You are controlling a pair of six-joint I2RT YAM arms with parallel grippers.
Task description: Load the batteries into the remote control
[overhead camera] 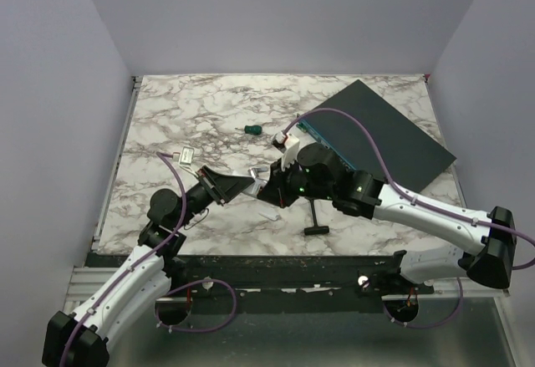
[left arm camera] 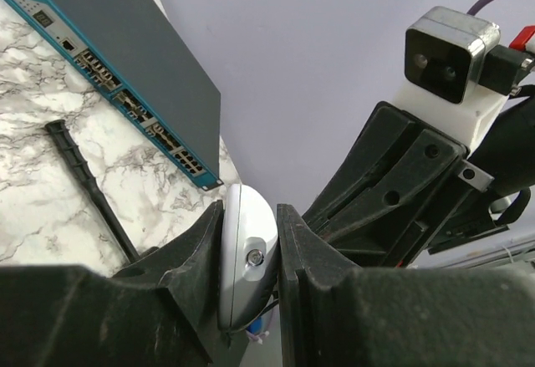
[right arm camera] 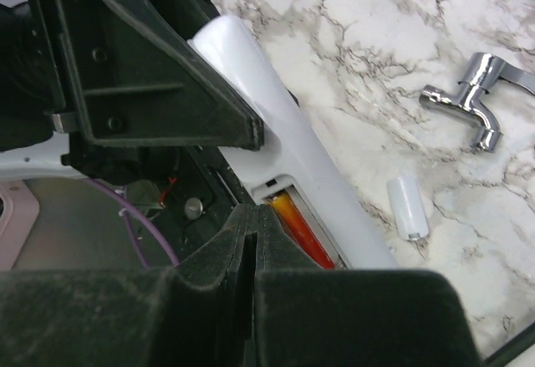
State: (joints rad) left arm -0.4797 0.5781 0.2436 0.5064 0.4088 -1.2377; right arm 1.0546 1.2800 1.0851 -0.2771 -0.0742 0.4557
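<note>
My left gripper (overhead camera: 241, 185) (left arm camera: 250, 221) is shut on the white remote control (left arm camera: 245, 246) (right arm camera: 280, 129), gripping it on edge above the table. In the top view only a pale end of the remote control (overhead camera: 254, 172) shows between the two grippers. Its back compartment is open, and an orange-red battery (right arm camera: 306, 231) lies in the slot. The right gripper (overhead camera: 272, 186) (right arm camera: 253, 218) is shut with nothing between its fingers, its tips right beside the battery's near end. The rest of the battery is hidden by those fingers.
A small white cover (right arm camera: 407, 206) (overhead camera: 269, 215) and a silver bent metal piece (right arm camera: 475, 104) (overhead camera: 185, 155) lie on the marble table (overhead camera: 167, 116). A green-handled screwdriver (overhead camera: 251, 129), a black T-shaped tool (overhead camera: 316, 219) (left arm camera: 88, 179) and a large dark teal box (overhead camera: 389, 133) (left arm camera: 125, 58) are nearby.
</note>
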